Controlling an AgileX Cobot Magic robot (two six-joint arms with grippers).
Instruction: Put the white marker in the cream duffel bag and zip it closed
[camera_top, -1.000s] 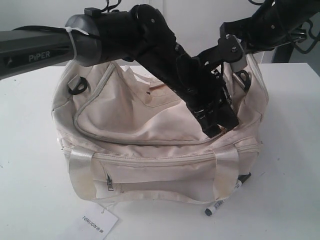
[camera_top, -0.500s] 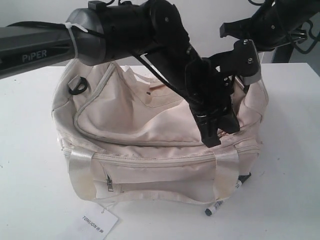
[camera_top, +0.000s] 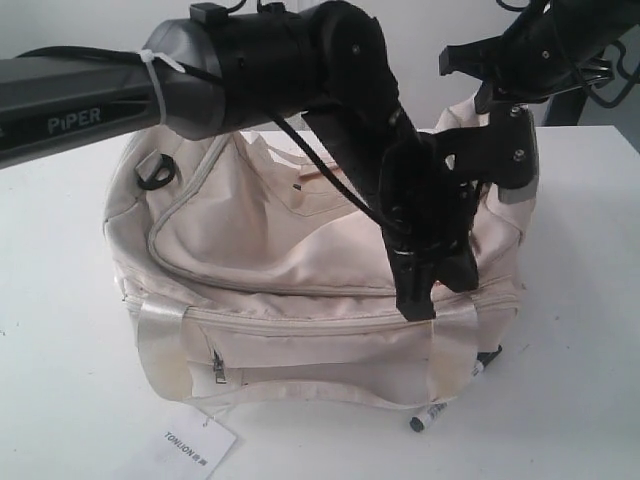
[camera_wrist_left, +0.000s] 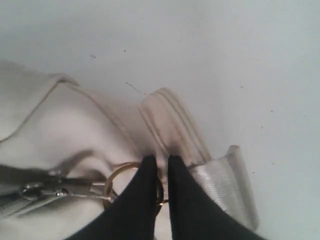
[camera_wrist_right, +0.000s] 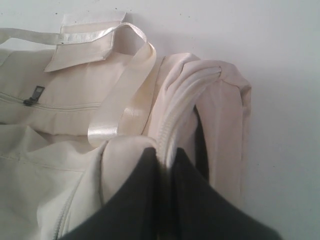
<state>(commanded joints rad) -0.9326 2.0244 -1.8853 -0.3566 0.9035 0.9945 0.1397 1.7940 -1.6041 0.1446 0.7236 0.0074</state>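
The cream duffel bag (camera_top: 260, 240) sits mid-table, its curved top zipper drawn along the front. The white marker (camera_top: 443, 405) lies on the table at the bag's front right corner, outside the bag, partly hidden under a strap handle. My left gripper (camera_top: 418, 303) reaches across to the bag's right front. In the left wrist view it (camera_wrist_left: 162, 161) is shut on the gold ring (camera_wrist_left: 116, 176) of the zipper pull (camera_wrist_left: 50, 191). My right gripper (camera_top: 508, 165) is at the bag's right end. There it (camera_wrist_right: 165, 156) is shut on a fold of the bag's zipper seam (camera_wrist_right: 172, 120).
A white paper tag (camera_top: 195, 445) lies on the table before the bag. A black D-ring (camera_top: 155, 172) sits at the bag's left end. Satin strap handles (camera_wrist_right: 125, 100) drape over the front pocket. The white table (camera_top: 60, 380) stretches around the bag.
My left gripper has slid forward and down along the zipper line with the ring in it. The right gripper has stayed in place, still holding the bag's end.
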